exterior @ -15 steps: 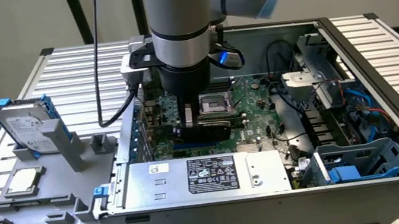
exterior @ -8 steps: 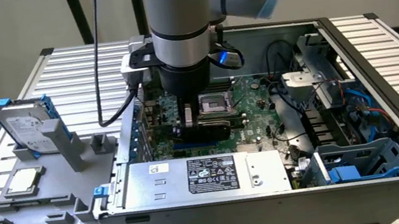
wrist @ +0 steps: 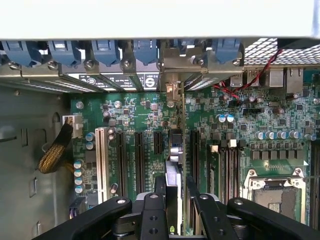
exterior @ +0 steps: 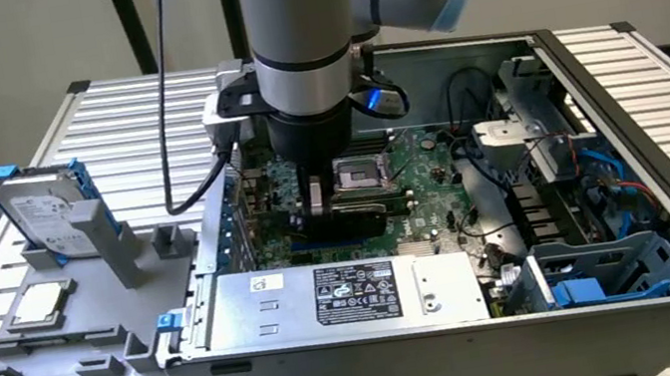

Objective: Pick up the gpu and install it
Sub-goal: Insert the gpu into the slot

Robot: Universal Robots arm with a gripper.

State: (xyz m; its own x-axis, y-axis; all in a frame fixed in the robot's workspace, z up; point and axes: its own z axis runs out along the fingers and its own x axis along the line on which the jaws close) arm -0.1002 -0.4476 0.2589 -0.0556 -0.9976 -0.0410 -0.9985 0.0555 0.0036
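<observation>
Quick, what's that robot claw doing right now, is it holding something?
Gripper: closed on the gpu, held edge-on over the motherboard slots.

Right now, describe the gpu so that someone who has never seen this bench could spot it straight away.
Find the open computer case on the slatted table, then the green motherboard inside it. The gpu stands on edge over the expansion slots, held in the gripper. Unlike the bare black slots beside it, it is a thin upright card whose metal bracket reaches the case's rear wall.
</observation>
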